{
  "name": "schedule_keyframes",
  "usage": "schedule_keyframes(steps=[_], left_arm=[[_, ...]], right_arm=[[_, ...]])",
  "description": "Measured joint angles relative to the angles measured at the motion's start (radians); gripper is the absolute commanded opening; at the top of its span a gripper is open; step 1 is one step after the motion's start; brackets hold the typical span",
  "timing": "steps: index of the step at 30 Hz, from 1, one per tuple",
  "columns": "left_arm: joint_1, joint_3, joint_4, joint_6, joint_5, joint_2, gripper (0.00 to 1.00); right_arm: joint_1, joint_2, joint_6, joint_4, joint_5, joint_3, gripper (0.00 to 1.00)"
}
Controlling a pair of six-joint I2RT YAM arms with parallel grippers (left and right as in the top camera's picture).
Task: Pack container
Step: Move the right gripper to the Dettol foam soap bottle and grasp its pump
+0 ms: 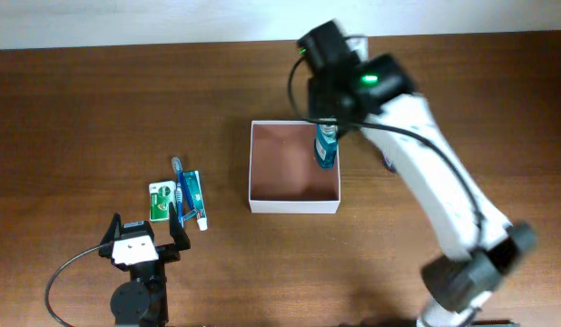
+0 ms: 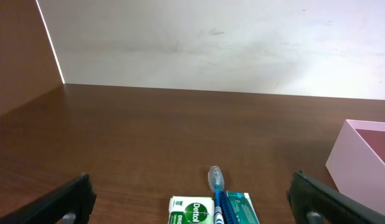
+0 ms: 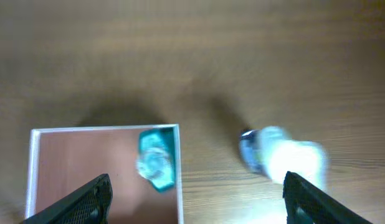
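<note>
The right gripper (image 3: 197, 190) hangs above the container (image 1: 255, 165) with its jaws spread wide and nothing between them. Directly beneath it, a teal bottle (image 3: 156, 158) sits inside the container, tucked into the corner closest to the gripper; the wrist view is too blurred to tell whether it stands or lies. Off to the gripper's other side, outside the container wall, a blurry white and blue item (image 3: 281, 157) lies on the wooden table (image 1: 99, 109). The left gripper (image 2: 195, 200) is well apart from the container, well above the table, also spread wide and empty. Just ahead of its fingers lie a green Dettol pack (image 2: 191, 211), a blue toothbrush (image 2: 215, 179) and a teal toothpaste tube, side by side
</note>
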Motion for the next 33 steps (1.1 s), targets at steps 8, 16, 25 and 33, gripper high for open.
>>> schedule_keyframes(steps=[8,16,25,33], left_arm=[[0.0,0.0,0.0,0.0,0.0,0.0,1.0],[0.0,0.0,0.0,0.0,0.0,0.0,1.0],[0.0,0.0,0.0,0.0,0.0,0.0,1.0],[0.0,0.0,0.0,0.0,0.0,0.0,1.0]], right_arm=[[-0.217,-0.127,-0.045,-0.136,0.023,0.03,0.86],[-0.378,-0.052,-0.159,-0.076,-0.127,-0.111,0.86],[-0.43,-0.035,-0.195,0.074,-0.164,-0.296,0.79],[-0.43,-0.035,-0.256,0.202,-0.275,-0.429,0.61]])
